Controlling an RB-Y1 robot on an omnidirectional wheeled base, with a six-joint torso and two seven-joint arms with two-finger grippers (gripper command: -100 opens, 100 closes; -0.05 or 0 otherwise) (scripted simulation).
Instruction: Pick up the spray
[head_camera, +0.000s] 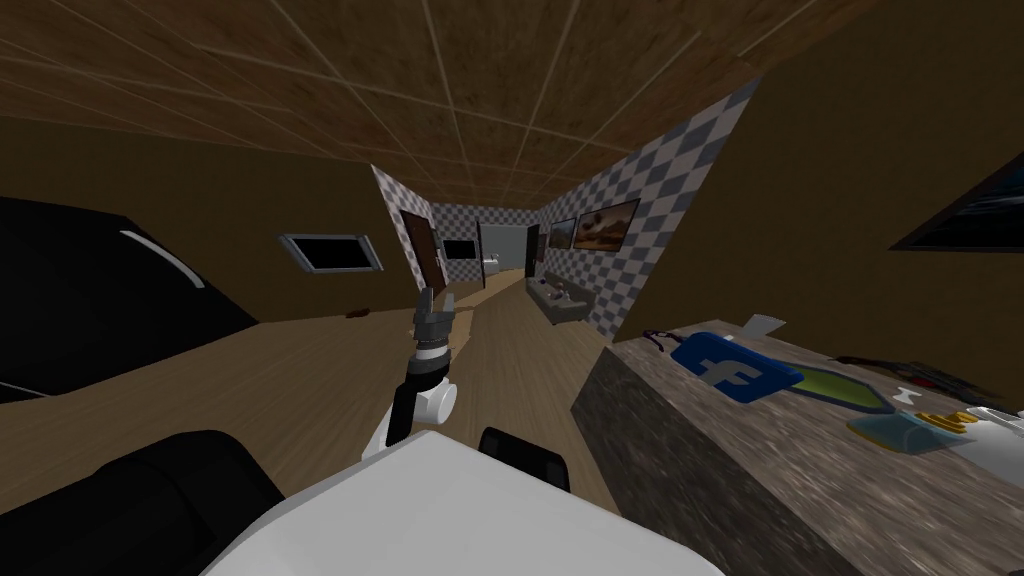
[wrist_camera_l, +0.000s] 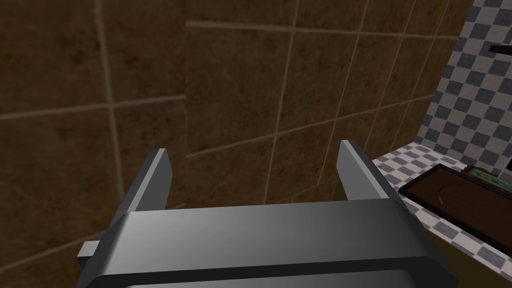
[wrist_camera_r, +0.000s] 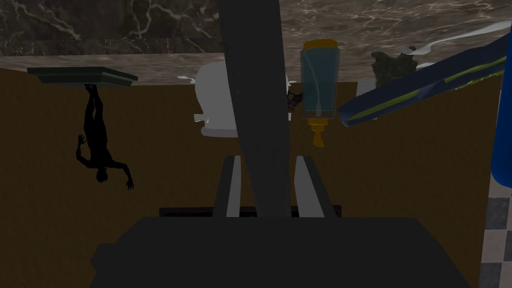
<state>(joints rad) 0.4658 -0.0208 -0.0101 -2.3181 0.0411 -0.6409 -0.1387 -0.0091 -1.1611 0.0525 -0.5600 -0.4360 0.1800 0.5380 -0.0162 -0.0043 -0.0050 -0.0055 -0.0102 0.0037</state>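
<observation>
The spray (wrist_camera_r: 320, 85) is a clear bluish bottle with a yellow nozzle. It lies on a marble counter (wrist_camera_r: 125, 30), seen upside down, a good way beyond my right gripper (wrist_camera_r: 267, 165). That gripper's fingers (wrist_camera_r: 229, 185) stand close together against the sides of a dark long slab (wrist_camera_r: 255, 90) that rises between them. In the head view the spray (head_camera: 900, 432) lies far right on the counter (head_camera: 700, 470). My left gripper (head_camera: 432, 300) is raised in front of me, away from the counter, and stands open and empty (wrist_camera_l: 255, 155).
Beside the spray sit a white rounded object (wrist_camera_r: 215, 100) and a black figurine (wrist_camera_r: 97, 145) on a dark base. A blue pouch with a white f (head_camera: 735, 367) and a green flat item (head_camera: 840, 385) lie on the counter. Black furniture (head_camera: 100, 290) stands left; a wooden hallway floor (head_camera: 500, 320) runs ahead.
</observation>
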